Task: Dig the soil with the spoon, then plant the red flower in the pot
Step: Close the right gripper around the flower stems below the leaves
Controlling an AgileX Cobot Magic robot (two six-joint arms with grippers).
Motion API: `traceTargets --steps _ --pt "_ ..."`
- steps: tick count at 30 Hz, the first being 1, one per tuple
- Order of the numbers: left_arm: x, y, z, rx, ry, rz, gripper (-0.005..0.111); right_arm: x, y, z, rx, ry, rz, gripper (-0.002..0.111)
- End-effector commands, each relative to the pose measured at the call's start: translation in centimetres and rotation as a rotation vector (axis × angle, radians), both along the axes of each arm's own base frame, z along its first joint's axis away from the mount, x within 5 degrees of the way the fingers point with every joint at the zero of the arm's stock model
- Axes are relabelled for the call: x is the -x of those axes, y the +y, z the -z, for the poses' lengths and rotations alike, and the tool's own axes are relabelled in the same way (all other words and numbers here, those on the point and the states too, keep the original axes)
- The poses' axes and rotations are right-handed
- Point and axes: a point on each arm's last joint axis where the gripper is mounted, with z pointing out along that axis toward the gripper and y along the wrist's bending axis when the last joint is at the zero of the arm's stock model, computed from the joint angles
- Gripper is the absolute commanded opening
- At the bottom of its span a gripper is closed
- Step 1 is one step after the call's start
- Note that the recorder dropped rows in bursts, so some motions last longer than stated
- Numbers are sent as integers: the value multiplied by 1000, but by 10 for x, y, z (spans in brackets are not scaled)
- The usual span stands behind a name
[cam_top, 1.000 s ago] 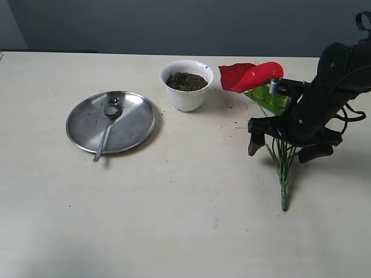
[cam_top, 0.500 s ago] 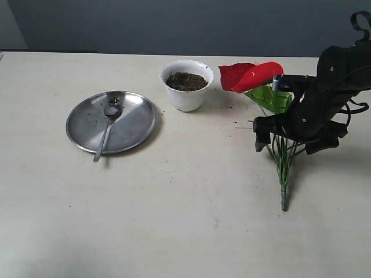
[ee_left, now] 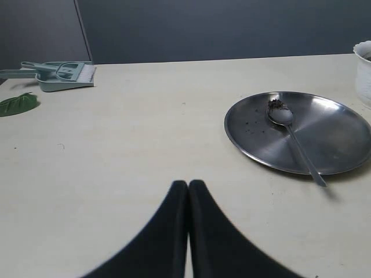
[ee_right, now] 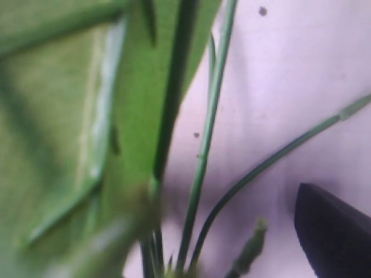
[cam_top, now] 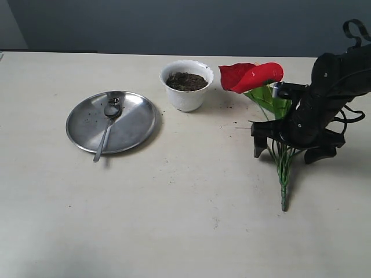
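Hand, right (cam_top: 285, 152): jaws wide, straddling grassy stem of red heart-shaped artificial flower (cam_top: 251, 75), which lies on table (cam_top: 191, 202) right of white scalloped ceramic pot (cam_top: 186, 95). Left hand (ee_left: 188, 185) shut, empty. Suggest closing on bunched stem, not stray blades.

The right gripper (cam_top: 284, 155) sits slightly farther from the pot (cam_top: 186, 87) than a second ago. Its fingers (cam_top: 259, 145), raised half a second ago, are lower again astride the red flower (cam_top: 250, 75) stem. The arm's top leans potward.
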Motion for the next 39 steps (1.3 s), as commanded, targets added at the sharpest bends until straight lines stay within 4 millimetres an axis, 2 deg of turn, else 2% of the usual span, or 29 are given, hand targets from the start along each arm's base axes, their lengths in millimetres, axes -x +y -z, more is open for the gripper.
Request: traceTargets --steps 1,6,25,27,34,39 --pt "0 0 1 -2 -9 -1 0 -1 0 6 4 5 2 105" --pt "0 0 1 -2 -9 -1 0 -2 1 15 9 19 4 105" --pt "0 0 1 -2 -9 -1 0 -4 -1 15 36 -1 -31 103" --pt "0 0 1 -2 -9 -1 0 -4 -1 15 36 -1 -31 98" --pt "0 0 1 -2 -9 -1 0 -4 -1 15 36 -1 -33 64" --pt "0 0 1 -2 -9 -1 0 -4 -1 15 38 2 -37 59"
